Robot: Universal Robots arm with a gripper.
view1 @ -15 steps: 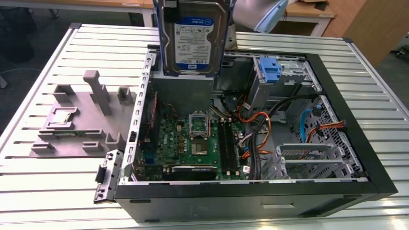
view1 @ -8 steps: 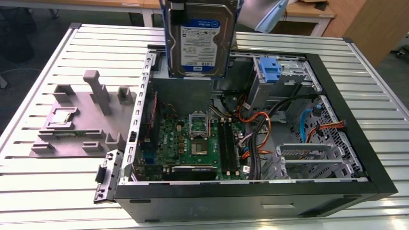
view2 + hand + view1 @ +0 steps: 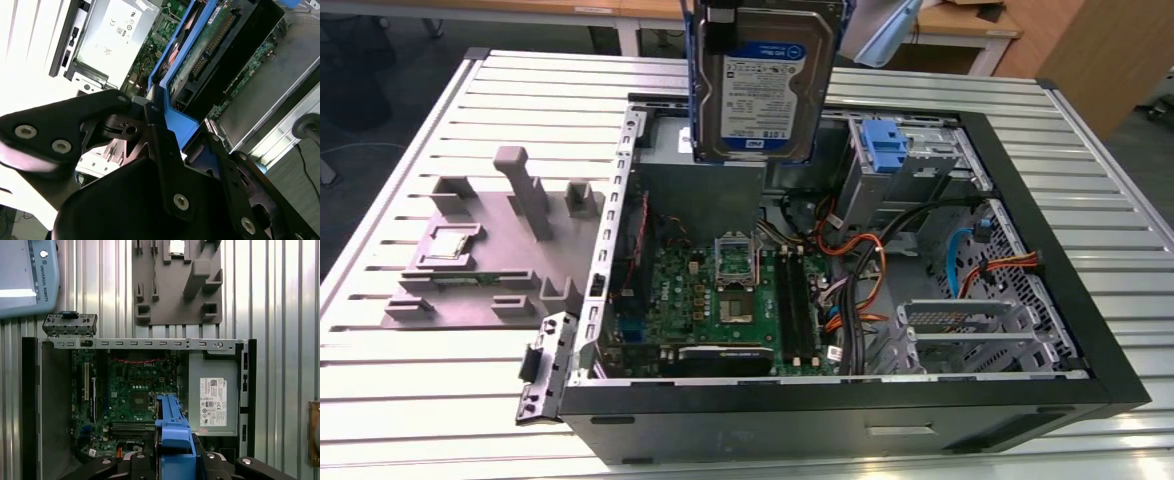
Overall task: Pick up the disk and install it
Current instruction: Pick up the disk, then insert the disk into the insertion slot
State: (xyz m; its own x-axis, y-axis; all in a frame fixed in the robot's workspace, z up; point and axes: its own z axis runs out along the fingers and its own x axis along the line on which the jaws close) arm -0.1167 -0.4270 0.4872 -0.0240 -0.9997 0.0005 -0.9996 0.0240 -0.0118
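Observation:
The disk (image 3: 761, 80) hangs upright in the air over the far side of the open computer case (image 3: 1107, 330). Its white-and-blue label faces the exterior camera, and blue rails run along its edges. In the second wrist view its green circuit side (image 3: 207, 47) points away over the case interior. My gripper (image 3: 167, 132) is shut on the disk's blue rail (image 3: 175, 117), with black fingers (image 3: 160, 145) on both sides. In the first wrist view the gripper (image 3: 173, 460) clamps the same blue rail (image 3: 172, 432) above the motherboard (image 3: 135, 395).
A grey fixture plate (image 3: 494, 250) with pegs and a small chip lies on the slatted table at the exterior view's left. Inside the case are a blue bracket (image 3: 885, 150) in a bay, a metal drive cage (image 3: 974, 335), loose cables (image 3: 854, 240) and the power supply (image 3: 212, 400).

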